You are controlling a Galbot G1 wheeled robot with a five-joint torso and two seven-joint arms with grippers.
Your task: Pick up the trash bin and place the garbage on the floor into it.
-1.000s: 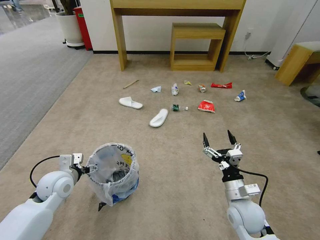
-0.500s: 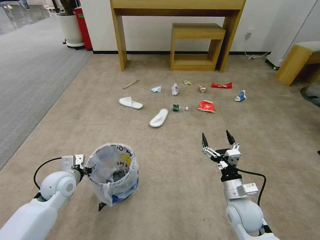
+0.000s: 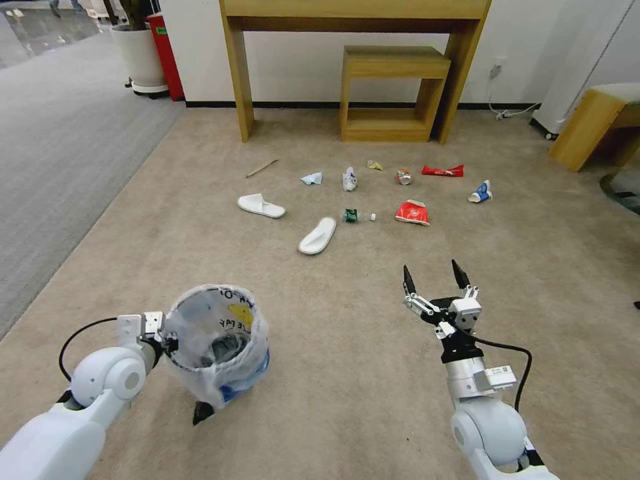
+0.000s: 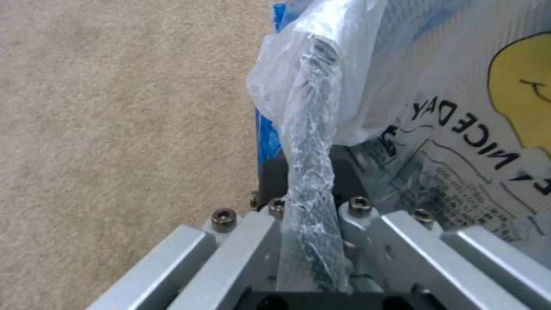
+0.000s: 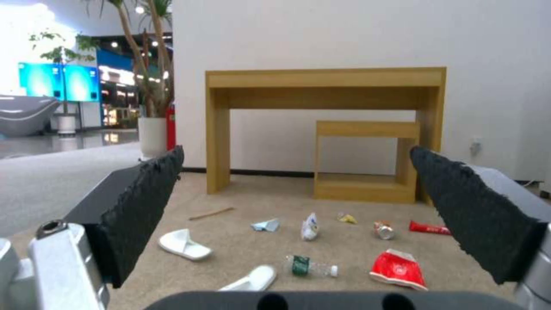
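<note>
Hiding left tool (image 3: 179,373) fingertips: trash bin (image 3: 217,343) liner.

Carpeted corner of an office or lobby-type building staged as a room. Beige carpet floor (image 3: 373,373) meets grey ribbed carpet (image 3: 60,160); a wooden console table (image 3: 353,13) and small wooden stool (image 3: 393,63) stand against a white wall (image 3: 300,67); a potted plant (image 5: 150,103) and lit display screens (image 5: 49,82) lie beyond.
</note>
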